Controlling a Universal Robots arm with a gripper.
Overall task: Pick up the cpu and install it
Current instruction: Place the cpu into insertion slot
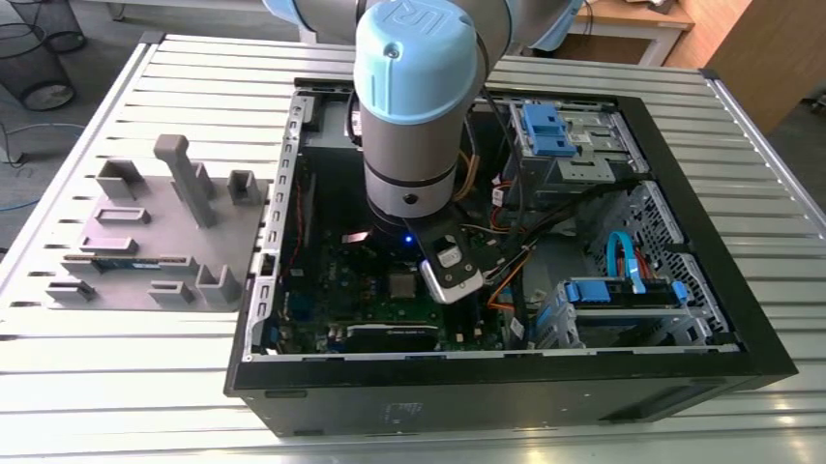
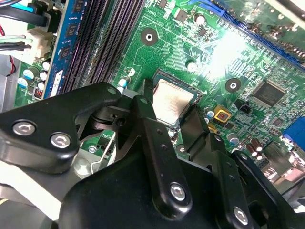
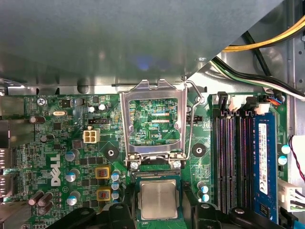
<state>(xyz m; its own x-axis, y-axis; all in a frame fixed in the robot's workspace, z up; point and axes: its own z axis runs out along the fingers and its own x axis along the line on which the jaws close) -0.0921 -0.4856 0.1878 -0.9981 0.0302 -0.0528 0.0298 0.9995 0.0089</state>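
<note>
While the cpu [image 3: 157, 199] lies flat in the socket [image 3: 157, 175] (load frame [image 3: 126, 124] raised), jaws flank 2 opposite edges; whether they pinch cannot be told. Likely light, rigid, delicate: hold edges only.

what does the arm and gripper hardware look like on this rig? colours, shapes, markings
arm: fat silver-grey tubular links, joints capped in pale blue, with a grey logo on the cap. A small blue light glows at the wrist, with a silver-and-black module below it. gripper: matte black, two jaws on pivoting linkage bars, fastened with silver socket-head screws.
</note>
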